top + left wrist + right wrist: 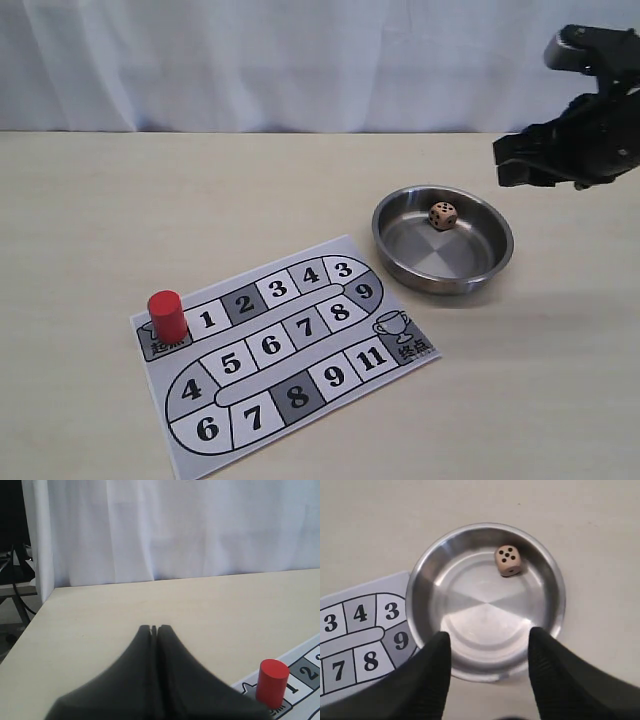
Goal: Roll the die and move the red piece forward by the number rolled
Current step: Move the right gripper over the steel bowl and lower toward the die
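The tan die [443, 215] [508, 560] rests inside the steel bowl [400, 250] [427, 575], near its far wall, five pips on top. The red piece [167, 315] [272, 682] stands upright on the start square at the left end of the game board [300, 395]. My right gripper [520, 160] [489, 636] hangs open above and to the right of the bowl, nothing between its fingers. My left gripper [154, 628] is shut and empty, well above bare table, with the red piece off to one side; it does not show in the exterior view.
The printed board [350, 630] has numbered squares in a looping track and a trophy square [400, 335] at its end, close to the bowl's rim. A white curtain [250, 60] backs the wooden table [120, 200].
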